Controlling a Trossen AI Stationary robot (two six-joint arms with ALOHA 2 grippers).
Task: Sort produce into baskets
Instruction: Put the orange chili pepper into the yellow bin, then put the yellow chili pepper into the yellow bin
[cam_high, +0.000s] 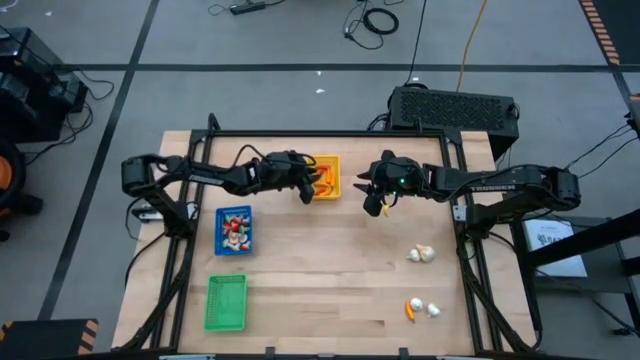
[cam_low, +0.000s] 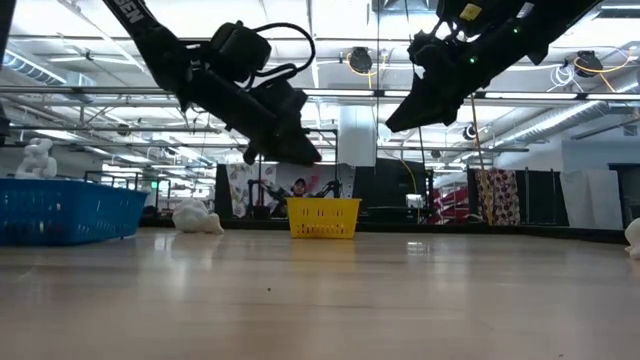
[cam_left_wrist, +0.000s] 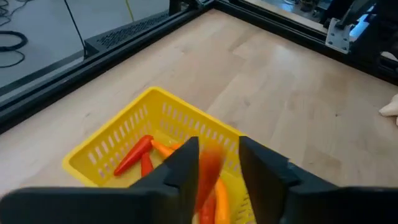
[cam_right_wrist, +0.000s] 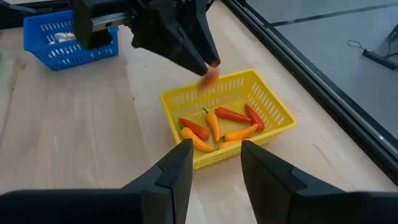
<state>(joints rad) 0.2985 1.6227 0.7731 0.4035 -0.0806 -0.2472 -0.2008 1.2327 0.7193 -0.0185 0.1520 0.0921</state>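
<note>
The yellow basket (cam_high: 327, 178) stands at the table's far middle with several orange and red peppers (cam_right_wrist: 214, 127) lying in it. My left gripper (cam_left_wrist: 219, 146) hangs open just above the basket's near-left part. A blurred orange pepper (cam_right_wrist: 210, 76) shows at and just below its fingertips, above the basket. My right gripper (cam_high: 375, 207) hovers open and empty to the right of the basket, fingers pointing at it. The blue basket (cam_high: 233, 230) holds red-and-white pieces. The green basket (cam_high: 226, 302) sits at the near left.
Loose produce lies at the table's right: a whitish bulb (cam_high: 421, 254), then an orange piece (cam_high: 412, 309) beside two white ones (cam_high: 434, 310) nearer the front. Black frame rails (cam_high: 330, 134) run along the table's far and side edges. Bare wood spans the middle.
</note>
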